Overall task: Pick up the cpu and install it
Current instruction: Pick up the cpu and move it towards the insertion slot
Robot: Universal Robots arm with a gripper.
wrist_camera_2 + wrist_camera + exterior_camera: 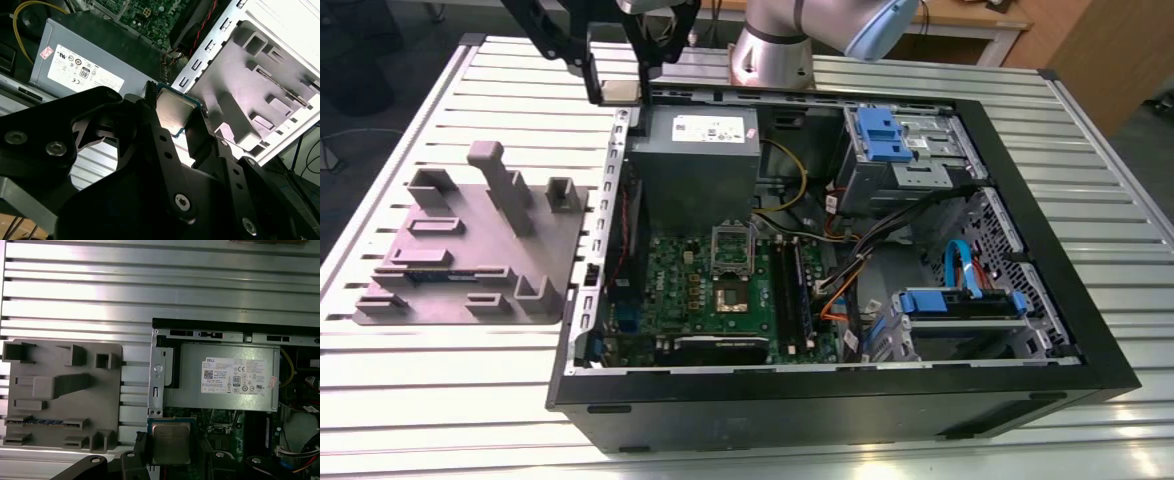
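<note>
Pinching the cpu (pixel 174 111) by two opposite edges, we are holding it in the gripper (pixel 176 120), whose black fingers (pixel 150 107) are drawn in only as far as the chip's width allows. In both wrist views the chip is showing its silver-grey metal top with a thin green rim (its underside is hidden from us). In the first wrist view we are seeing it over the corner of the open computer case (pixel 156 365), just beside the grey power-supply box (pixel 227 377) and near the grey fixture tray (pixel 60 395). In the exterior view we are finding the gripper (pixel 616 88) hanging above the case's far corner, to the exterior view's left of the power-supply box. It is well apart from the square socket (pixel 724 295) on the green motherboard (pixel 680 275), so the chip is not yet sitting in it. The tray is lying on the slatted metal table (pixel 454 400) at the exterior view's left of the case, close beside it.
</note>
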